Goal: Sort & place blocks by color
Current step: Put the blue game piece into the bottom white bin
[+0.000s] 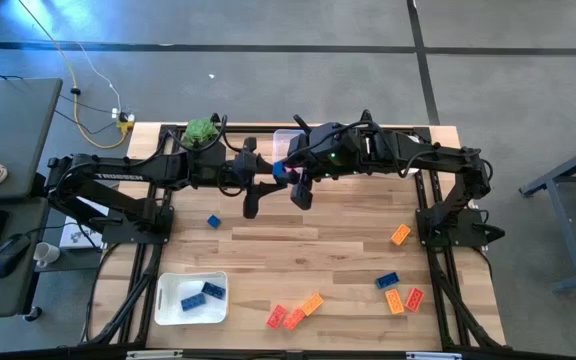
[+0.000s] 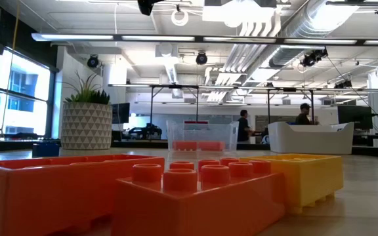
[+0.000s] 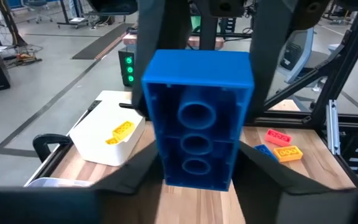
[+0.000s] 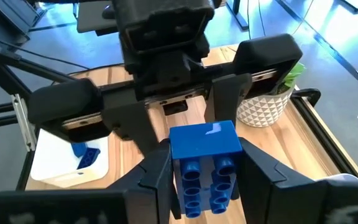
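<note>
My two grippers meet over the back middle of the table (image 1: 308,245), both clamped on one blue brick (image 1: 280,170), so each blocks the other's way. Behind us stand the potted plant (image 1: 201,131) and a clear bin (image 1: 286,138). Forward, bare wood lies open between a lone blue block (image 1: 213,221) and the orange block (image 1: 400,235); the white tray (image 1: 168,310) fills the front left corner.
</note>
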You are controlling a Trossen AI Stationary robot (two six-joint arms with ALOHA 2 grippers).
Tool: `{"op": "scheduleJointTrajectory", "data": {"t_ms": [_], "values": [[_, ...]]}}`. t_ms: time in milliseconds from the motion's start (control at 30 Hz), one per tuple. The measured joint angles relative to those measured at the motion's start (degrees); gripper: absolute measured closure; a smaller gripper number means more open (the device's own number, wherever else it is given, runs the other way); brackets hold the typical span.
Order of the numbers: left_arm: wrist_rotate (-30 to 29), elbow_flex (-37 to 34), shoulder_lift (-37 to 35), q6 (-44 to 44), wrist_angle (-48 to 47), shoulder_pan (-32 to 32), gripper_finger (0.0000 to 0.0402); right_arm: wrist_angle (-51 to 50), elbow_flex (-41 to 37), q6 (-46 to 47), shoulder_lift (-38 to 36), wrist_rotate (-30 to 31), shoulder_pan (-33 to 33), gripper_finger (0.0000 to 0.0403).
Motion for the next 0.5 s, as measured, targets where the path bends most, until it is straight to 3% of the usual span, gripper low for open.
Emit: {"op": "scheduleJointTrajectory", "data": {"t_ms": [133, 367, 500], "values": [[0.55, 0.0, -0.02, 0.07, -0.21, 0.0, 0.0297, -0.25, 0.0, -0.29, 0.0, -0.27, 0.09, 0.0289], [0.3, 0.0, -0.08, 0.65, -5.79, 0.03, 0.0297, -2.96, 0.0, 0.36, 0.07, -0.26, 0.13, 0.0171], [0.33, 0.0, -0.09, -1.39, -13.45, -0.93, 0.0297, -5.52, 0.0, 0.31, 0.07, -0.26, 0.11, 0.0138]]}}
